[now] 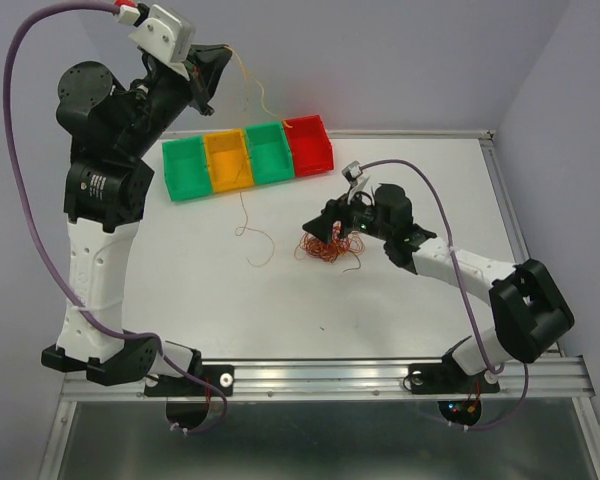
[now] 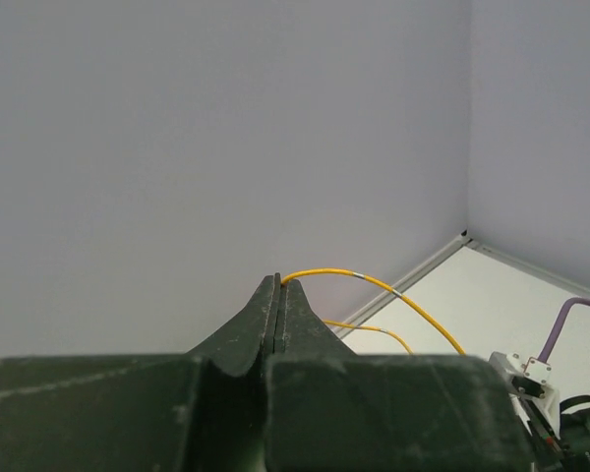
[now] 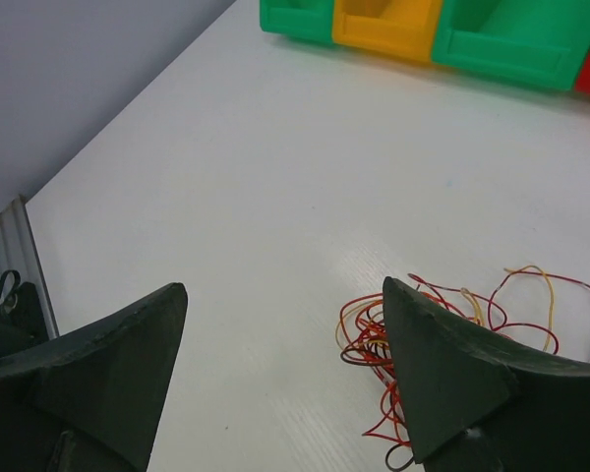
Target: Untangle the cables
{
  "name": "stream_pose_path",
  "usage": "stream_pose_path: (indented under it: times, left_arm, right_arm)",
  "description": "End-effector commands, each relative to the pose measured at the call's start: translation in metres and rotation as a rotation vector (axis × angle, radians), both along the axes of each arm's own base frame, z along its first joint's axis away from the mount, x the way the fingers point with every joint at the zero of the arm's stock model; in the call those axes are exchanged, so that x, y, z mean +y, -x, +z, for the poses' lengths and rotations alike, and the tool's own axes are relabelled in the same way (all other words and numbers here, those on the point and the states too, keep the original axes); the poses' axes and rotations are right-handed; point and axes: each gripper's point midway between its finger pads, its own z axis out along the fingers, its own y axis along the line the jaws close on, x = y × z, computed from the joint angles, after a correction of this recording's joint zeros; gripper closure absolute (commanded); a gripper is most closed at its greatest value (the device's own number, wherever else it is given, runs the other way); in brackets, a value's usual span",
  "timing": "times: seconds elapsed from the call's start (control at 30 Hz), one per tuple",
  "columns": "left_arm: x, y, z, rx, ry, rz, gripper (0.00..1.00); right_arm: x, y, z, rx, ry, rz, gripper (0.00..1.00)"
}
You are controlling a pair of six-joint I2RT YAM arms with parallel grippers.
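Cables [image 1: 326, 250] lie mostly bunched, red and orange, on the table [image 1: 410, 300], short of the bins [image 1: 248, 158]. My left gripper [image 2: 277, 287], raised high, is clenched on a yellow strand [image 2: 374, 282] hanging toward the bins. My right gripper [image 3: 283, 287] stands spread wide at the bunch's edge; one finger may be touching it, I can't tell. A loose strand [image 1: 252, 236] lies apart, left of it.

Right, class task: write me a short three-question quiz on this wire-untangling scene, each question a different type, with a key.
1. True or false: the left end effector is shut on a yellow wire.
2. How many bins stand in the row? A three, B four, C five.
3. Fill in: beside the tangle, the jaws of the right end effector stand ____.
Key: 1 true; 2 B; 3 open.
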Motion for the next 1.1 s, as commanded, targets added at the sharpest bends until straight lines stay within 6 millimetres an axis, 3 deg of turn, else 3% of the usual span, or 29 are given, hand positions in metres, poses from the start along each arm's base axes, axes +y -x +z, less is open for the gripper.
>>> stream_pose_path:
  times: [0.0, 0.17, 0.37, 0.47, 0.53, 0.6, 0.67, 0.8, 0.83, 1.07]
  left_arm:
    - [0.006, 0.022, 0.023, -0.08, 0.036, -0.007, 1.0]
    - [0.005, 0.016, 0.003, -0.061, 0.015, 0.0, 1.0]
    - [-0.003, 0.001, -0.036, -0.003, -0.015, -0.017, 1.0]
    - [-0.003, -0.006, -0.045, 0.007, -0.023, -0.005, 1.0]
    - [-0.001, -0.014, -0.052, 0.019, -0.027, 0.019, 1.0]
    - [0.0, -0.024, -0.062, 0.037, -0.04, 0.047, 1.0]
    - [0.008, -0.036, -0.071, 0.051, -0.045, 0.103, 1.0]
    - [0.025, -0.063, -0.098, 0.068, -0.066, 0.181, 1.0]
    - [0.038, -0.072, -0.102, 0.077, -0.069, 0.218, 1.0]
    - [0.099, -0.133, -0.123, 0.099, -0.09, 0.342, 1.0]
  right_arm:
    - [0.014, 0.001, 0.042, -0.109, -0.076, 0.06, 0.13]
    - [0.004, 0.016, 0.082, -0.198, -0.132, 0.057, 0.0]
    - [0.013, 0.036, 0.117, -0.269, -0.174, 0.183, 0.0]
    - [0.021, 0.03, 0.123, -0.29, -0.173, 0.194, 0.0]
    - [0.026, 0.022, 0.137, -0.32, -0.188, 0.193, 0.0]
    - [0.035, 0.012, 0.132, -0.297, -0.186, 0.194, 0.0]
    - [0.038, 0.004, 0.139, -0.299, -0.197, 0.18, 0.0]
    - [0.032, -0.015, 0.12, -0.233, -0.189, 0.062, 0.0]
    - [0.027, -0.014, 0.112, -0.215, -0.188, 0.037, 0.0]
    - [0.014, -0.01, 0.115, -0.201, -0.216, -0.028, 0.0]
